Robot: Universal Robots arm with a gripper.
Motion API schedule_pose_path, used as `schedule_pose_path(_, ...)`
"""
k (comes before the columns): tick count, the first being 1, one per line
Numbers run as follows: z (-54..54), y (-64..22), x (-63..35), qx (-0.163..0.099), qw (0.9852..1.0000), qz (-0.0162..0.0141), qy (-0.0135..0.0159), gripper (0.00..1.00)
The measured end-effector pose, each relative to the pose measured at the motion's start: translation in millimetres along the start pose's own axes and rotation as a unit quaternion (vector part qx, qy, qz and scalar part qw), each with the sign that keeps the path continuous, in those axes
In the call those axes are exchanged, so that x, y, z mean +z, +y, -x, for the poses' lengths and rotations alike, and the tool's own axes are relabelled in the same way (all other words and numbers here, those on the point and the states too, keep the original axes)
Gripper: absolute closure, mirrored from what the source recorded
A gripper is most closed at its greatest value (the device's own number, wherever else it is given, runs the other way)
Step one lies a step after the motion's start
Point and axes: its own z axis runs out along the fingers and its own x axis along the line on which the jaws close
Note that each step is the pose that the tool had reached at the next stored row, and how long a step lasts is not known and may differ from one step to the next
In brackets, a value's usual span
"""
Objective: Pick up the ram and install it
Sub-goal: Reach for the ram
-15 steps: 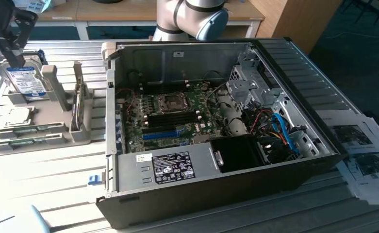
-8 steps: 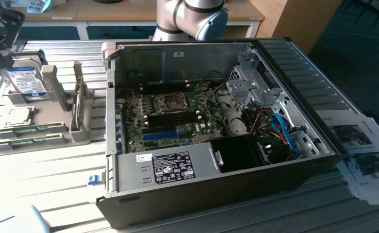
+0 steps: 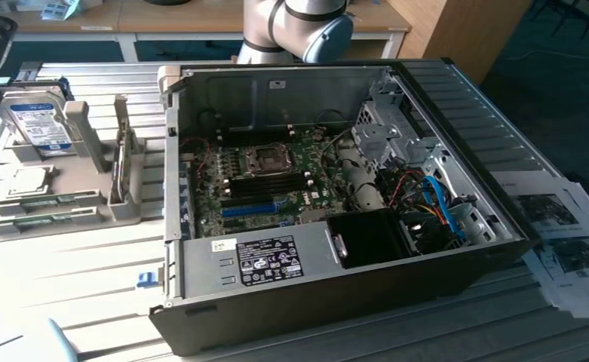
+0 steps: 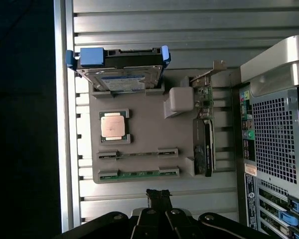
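Note:
Two green ram sticks lie edge-up in the slots of a grey holder tray (image 4: 144, 119): one ram (image 4: 138, 174) nearest my gripper, the other (image 4: 138, 154) just beyond it. In the exterior view the ram sticks (image 3: 44, 220) (image 3: 47, 202) sit at the tray's near end, to the left of the open computer case (image 3: 495, 219). My gripper (image 4: 158, 194) hangs high above the table beside the tray's ram end, shut and holding nothing. The motherboard's black memory slots (image 3: 266, 179) lie inside the case, below the processor socket.
On the tray also stand a silver hard drive with a blue label (image 3: 38, 124) (image 4: 120, 74), a processor chip (image 3: 28, 181) (image 4: 113, 125) and an upright card (image 3: 123, 162) (image 4: 204, 144). Printed papers (image 3: 565, 241) lie at the exterior view's right. The arm's base (image 3: 294, 26) stands behind the case.

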Motion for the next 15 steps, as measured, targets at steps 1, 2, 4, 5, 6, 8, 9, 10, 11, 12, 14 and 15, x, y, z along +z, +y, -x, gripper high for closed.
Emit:
schedule_pose_path(1, -0.5, -0.1, -0.1, 0.0, 1.0, 0.0, 0.0, 0.9)
schedule_pose_path(2, -0.5, -0.1, -0.1, 0.0, 1.0, 0.0, 0.0, 0.9)
schedule_pose_path(4, -0.5, -0.1, -0.1, 0.0, 1.0, 0.0, 0.0, 0.9)
schedule_pose_path(5, -0.5, -0.1, -0.1, 0.0, 1.0, 0.0, 0.0, 0.9)
schedule_pose_path(6, -0.5, -0.1, -0.1, 0.0, 1.0, 0.0, 0.0, 0.9)
schedule_pose_path(8, -0.8, 0.9, 0.0, 0.0, 1.0, 0.0, 0.0001, 0.9)
schedule_pose_path(9, -0.8, 2.3, 0.1, 0.0, 1.0, 0.0, 0.0, 0.9)
schedule_pose_path(10, -1.0, 3.8, 0.3, 0.0, 1.0, 0.0, 0.0, 0.9)
schedule_pose_path(11, -1.2, 5.7, 0.4, 0.0, 1.0, 0.0, 0.0, 0.9)
schedule_pose_path(12, -1.4, 7.8, 0.6, 0.0, 1.0, 0.0, 0.0, 0.9)
schedule_pose_path(14, -1.8, 11.4, 0.9, 0.0, 1.0, 0.0, 0.0, 0.9)
schedule_pose_path(15, -2.1, 13.2, 1.0, 0.0, 1.0, 0.0, 0.0, 0.9)
